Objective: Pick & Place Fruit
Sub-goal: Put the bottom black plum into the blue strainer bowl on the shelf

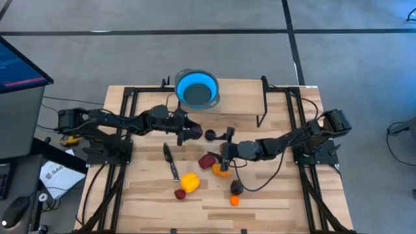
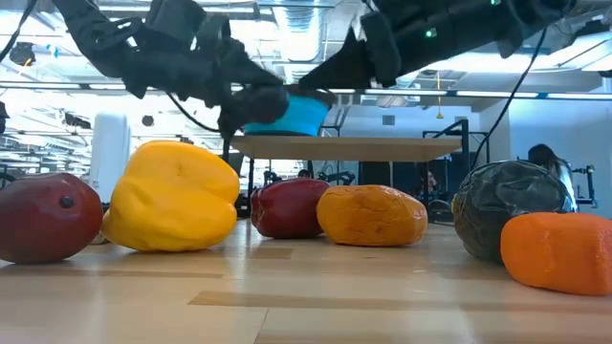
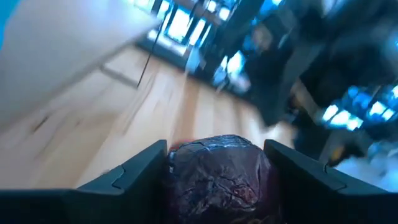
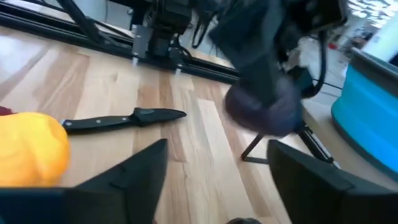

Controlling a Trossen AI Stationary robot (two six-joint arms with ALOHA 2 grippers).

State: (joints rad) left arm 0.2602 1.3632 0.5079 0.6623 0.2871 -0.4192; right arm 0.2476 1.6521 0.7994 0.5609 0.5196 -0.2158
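Observation:
My left gripper (image 1: 190,133) is shut on a dark purple fruit (image 3: 217,169) and hangs above the table just near of the blue bowl (image 1: 197,90). The bowl stands on a raised wooden shelf (image 2: 354,146) at the far edge. My right gripper (image 1: 225,151) is open over the table's middle, beside a red fruit (image 1: 208,159) and an orange one (image 1: 221,171). A black fruit (image 1: 210,135), the larger yellow fruit (image 1: 190,182), a second red one (image 1: 180,194), a dark one (image 1: 236,188) and a small orange one (image 1: 234,201) lie on the table. My left gripper pinches the dark purple fruit between its two fingers, one finger (image 3: 146,167) on each side of its body (image 3: 186,171). In the low view the fruit (image 2: 260,103) is lifted clear of the table, level with the bowl.
A slim black-handled knife (image 1: 170,161) lies on the table left of the fruits. Black metal frames (image 1: 127,110) stand along both sides of the table and thin black legs carry the shelf. The near strip of tabletop (image 1: 279,208) is bare wood.

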